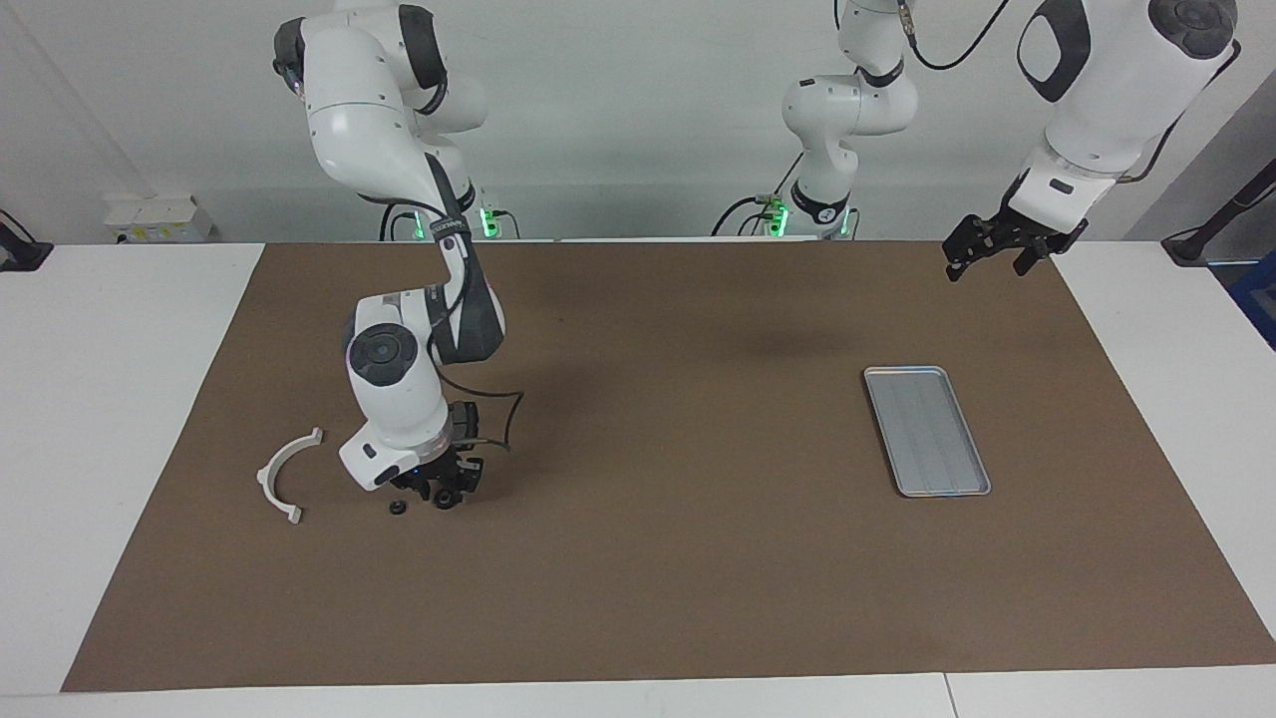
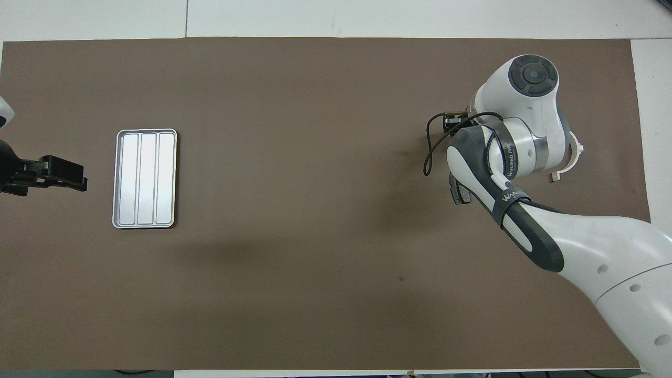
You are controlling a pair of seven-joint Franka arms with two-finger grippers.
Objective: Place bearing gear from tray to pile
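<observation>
Right end effector (image 1: 446,491) low by the white bracket (image 1: 284,477), finger spread unreadable; small dark part (image 1: 397,509) beside it; should lift straight, left end effector (image 1: 1002,249) waiting

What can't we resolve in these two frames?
- Right gripper, low on the mat beside the white bracket: fingers too small in the facing view; overhead, its own arm covers it.
- Small dark part by that gripper: too small to identify; hidden under the arm overhead.
- White bracket: partly covered by the arm overhead.
- Left gripper, waiting beside the empty-looking tray: arm cut off by the overhead frame edge.
</observation>
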